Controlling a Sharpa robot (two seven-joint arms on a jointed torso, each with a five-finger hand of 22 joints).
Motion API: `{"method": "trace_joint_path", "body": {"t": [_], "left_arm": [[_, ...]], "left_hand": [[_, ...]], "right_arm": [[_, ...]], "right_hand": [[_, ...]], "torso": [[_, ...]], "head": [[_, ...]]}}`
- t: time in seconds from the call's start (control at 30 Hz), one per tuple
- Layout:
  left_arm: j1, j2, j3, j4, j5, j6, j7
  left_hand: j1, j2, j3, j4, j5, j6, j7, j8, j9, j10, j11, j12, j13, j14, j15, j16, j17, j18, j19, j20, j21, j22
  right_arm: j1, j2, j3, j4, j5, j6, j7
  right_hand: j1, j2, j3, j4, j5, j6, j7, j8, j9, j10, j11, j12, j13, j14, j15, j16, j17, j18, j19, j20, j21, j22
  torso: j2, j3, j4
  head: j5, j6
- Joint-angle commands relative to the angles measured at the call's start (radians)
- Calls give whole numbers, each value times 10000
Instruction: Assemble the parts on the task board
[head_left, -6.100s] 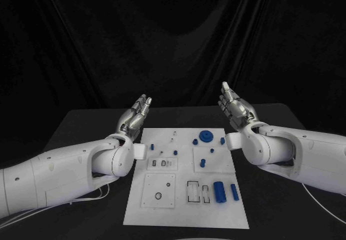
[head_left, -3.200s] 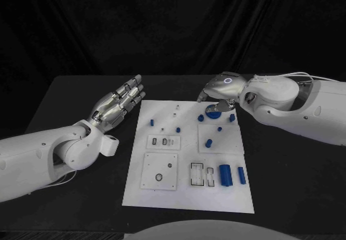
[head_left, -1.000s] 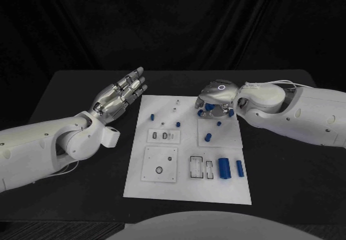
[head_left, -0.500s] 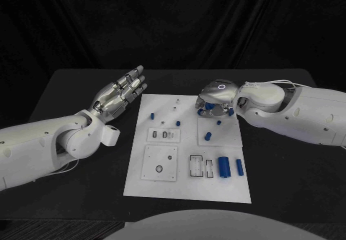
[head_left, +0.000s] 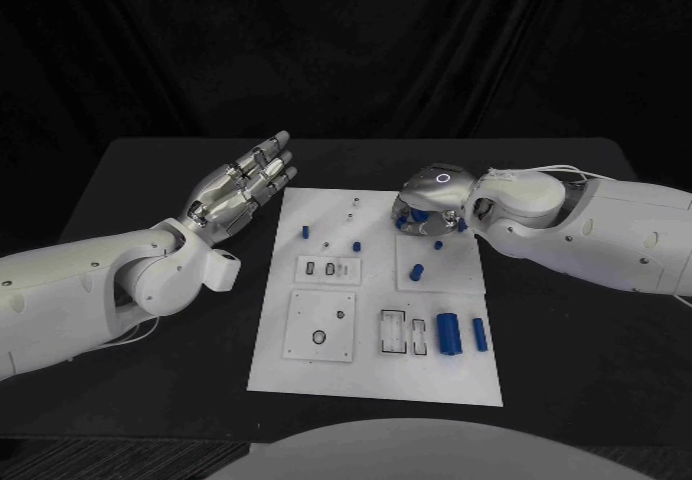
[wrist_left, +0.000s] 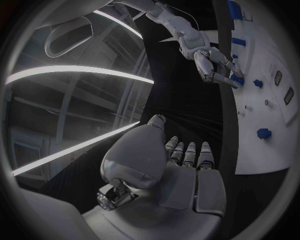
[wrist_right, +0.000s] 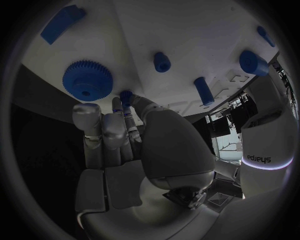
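Black matte table, flat white board, my right hand pinching small blue peg beside toothed gear, my left hand flat, fingers apart, holding nothing

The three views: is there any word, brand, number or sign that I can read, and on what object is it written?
"sharpa": dark letters on the white casing of my body, above a glowing band, in the right wrist view.
Task board: dark outlines and holes, no readable text or numbers.
Left hand, right hand: no readable marks.
Left wrist view: no text.
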Motion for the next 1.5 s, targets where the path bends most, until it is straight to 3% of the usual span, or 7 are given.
{"method": "trace_joint_path", "body": {"t": [0.03, 0.33, 0.53, 0.7, 0.9, 1.27, 1.5], "left_arm": [[28, 18, 8, 3, -9, 208, 1869], [28, -28, 8, 16, -9, 166, 1830], [28, -89, 8, 54, -9, 98, 1809], [28, -104, 7, 76, -9, 58, 1783], [28, -97, 7, 107, -8, 34, 1748], [29, -64, 7, 174, -8, 17, 1723], [29, -53, 7, 206, -8, -6, 1743]], "left_hand": [[24, -61, 11, -67, 60, 94, -5, 59, 18, -3, 95, -66, -9, -22, 78, -36, -16, 38, 6, 90, -34, -10], [24, -46, 34, -82, 101, 156, 16, 74, 27, -3, 115, -66, -9, -22, 84, -36, -16, 40, 6, 98, -34, -10], [20, -44, 39, -85, 109, 184, 23, 80, 31, -3, 122, -66, -9, -22, 84, -36, -16, 42, 6, 101, -34, -10], [16, -45, 39, -85, 113, 190, 25, 82, 31, -3, 126, -66, -9, -22, 83, -36, -16, 43, 6, 103, -34, -10], [15, -45, 39, -84, 114, 187, 26, 82, 31, -3, 126, -66, -9, -22, 82, -36, -16, 44, 6, 103, -34, -10], [6, -45, 37, -80, 122, 199, 27, 85, 32, -3, 127, -66, -9, -22, 80, -36, -16, 46, 6, 105, -34, -10], [-4, -39, 38, -74, 133, 175, 21, 81, 28, -3, 120, -66, -9, -22, 75, -36, -16, 51, 6, 109, -34, -10]], "right_arm": [[-56, -15, -5, -30, 52, -264, 185], [-4, -267, -5, 248, 495, -1037, 261], [455, -379, -4, 578, 1359, -965, -10], [858, -227, -4, 651, 1670, -753, -231], [1048, 379, -4, 211, 1587, -529, -240], [1033, 1513, -4, -940, 1397, -246, -113], [948, 2004, -3, -1450, 1377, -136, -106]], "right_hand": [[60, -67, 185, -18, 72, 143, -15, 72, 16, 157, -21, -37, -8, 5, -52, 46, -7, -178, -60, -8, 44, 27], [120, -112, 544, -52, -74, 578, -142, 199, 88, 599, -153, -17, -3, 12, -145, 84, 65, -198, -54, -86, 151, 231], [85, -131, 577, -13, -223, 652, -164, 209, 98, 635, -166, -51, -13, 18, -160, 97, 90, -207, -49, -104, 178, 286], [48, -153, 583, 22, -331, 657, -166, 193, 96, 622, -164, -74, -19, 19, -159, 97, 93, -211, -52, -108, 183, 304], [49, -153, 601, 32, -351, 650, -168, 179, 92, 602, -163, -88, -22, 29, -158, 126, 141, -220, -39, -108, 211, 350], [-27, -233, 609, 94, -367, 559, -136, 93, 64, 513, -130, -105, -25, 56, -138, 186, 225, -239, -15, -98, 271, 452], [-36, -272, 614, 101, -392, 520, -125, 60, 52, 484, -121, -106, -25, 60, -131, 202, 248, -246, -7, -92, 295, 493]], "torso": [[-3, 3, 3], [-8, 0, 11], [-18, -3, -3], [-27, -4, -6], [-5, -8, 19], [41, -22, 17], [117, -6, 98]], "head": [[13, 2], [103, 108], [284, 292], [331, 525], [299, 767], [332, 891], [260, 937]]}}
